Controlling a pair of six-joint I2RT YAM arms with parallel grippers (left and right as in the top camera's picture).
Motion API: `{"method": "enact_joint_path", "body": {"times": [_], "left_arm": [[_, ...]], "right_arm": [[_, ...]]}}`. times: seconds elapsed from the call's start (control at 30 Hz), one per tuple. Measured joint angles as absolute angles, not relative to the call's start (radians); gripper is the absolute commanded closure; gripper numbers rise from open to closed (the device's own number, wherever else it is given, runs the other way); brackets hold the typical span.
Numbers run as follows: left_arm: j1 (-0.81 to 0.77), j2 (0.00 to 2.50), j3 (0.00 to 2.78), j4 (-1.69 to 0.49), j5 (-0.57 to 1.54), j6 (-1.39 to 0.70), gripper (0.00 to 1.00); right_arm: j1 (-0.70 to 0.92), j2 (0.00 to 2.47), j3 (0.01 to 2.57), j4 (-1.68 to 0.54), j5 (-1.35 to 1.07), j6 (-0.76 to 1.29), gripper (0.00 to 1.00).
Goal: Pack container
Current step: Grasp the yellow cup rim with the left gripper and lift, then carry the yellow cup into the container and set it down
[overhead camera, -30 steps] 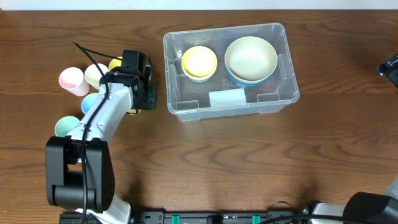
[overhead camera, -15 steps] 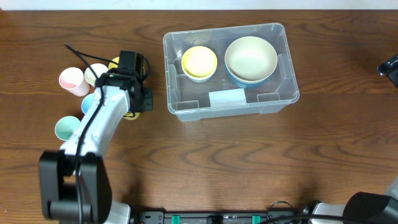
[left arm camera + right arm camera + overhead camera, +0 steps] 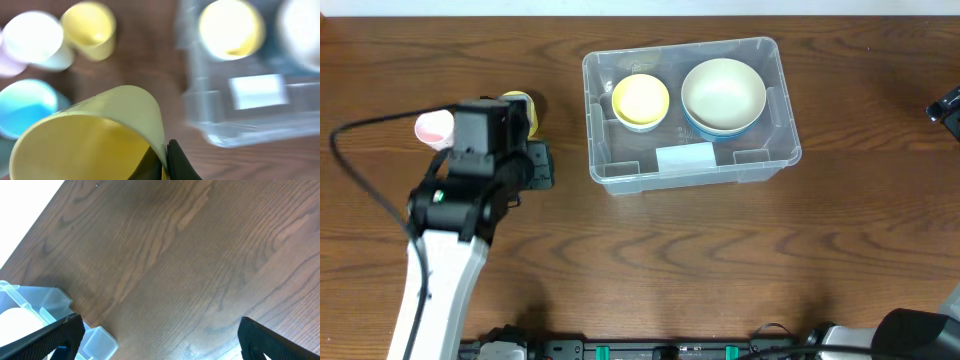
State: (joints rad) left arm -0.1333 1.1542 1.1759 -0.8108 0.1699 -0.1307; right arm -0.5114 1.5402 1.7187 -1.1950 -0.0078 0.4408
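Left hand point(image 3: 163, 161): gripping a pale yellow plastic cup point(image 3: 90, 135) by its rim.
Container: large clear plastic rectangular bin point(image 3: 588, 120) sitting at that hand's 3 o'clock.
Technique: clearing the wall, lowering into its bare 7 o'clock corner.
Right hand point(image 3: 157, 336): idling, spread wide.

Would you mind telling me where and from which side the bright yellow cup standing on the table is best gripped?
Pinch its rim from straight above, one finger inside and one outside: the bright yellow cup stands upright, mouth open. Take the wall facing the container, since the white cup crowds its other side. The left tool holds a pale yellow cup, so free it first.
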Motion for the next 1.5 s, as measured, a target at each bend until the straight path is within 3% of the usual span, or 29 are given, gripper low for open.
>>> {"method": "enact_joint_path", "body": {"times": [0.37, 0.93, 1.5], "left_arm": [[-0.333, 1.152, 1.205, -0.699, 0.297, -0.131, 0.94], [-0.442, 1.599, 1.748, -0.897, 0.258, -0.104, 0.94], [-0.578, 1.908, 1.796, -0.913, 0.175, -0.021, 0.94]], "right_arm": [[-0.511, 1.54, 1.719, -1.195, -0.008, 0.441, 0.01], [-0.511, 1.54, 1.719, -1.195, -0.008, 0.44, 0.01], [-0.511, 1.54, 1.719, -1.195, -0.008, 0.441, 0.01]]}}
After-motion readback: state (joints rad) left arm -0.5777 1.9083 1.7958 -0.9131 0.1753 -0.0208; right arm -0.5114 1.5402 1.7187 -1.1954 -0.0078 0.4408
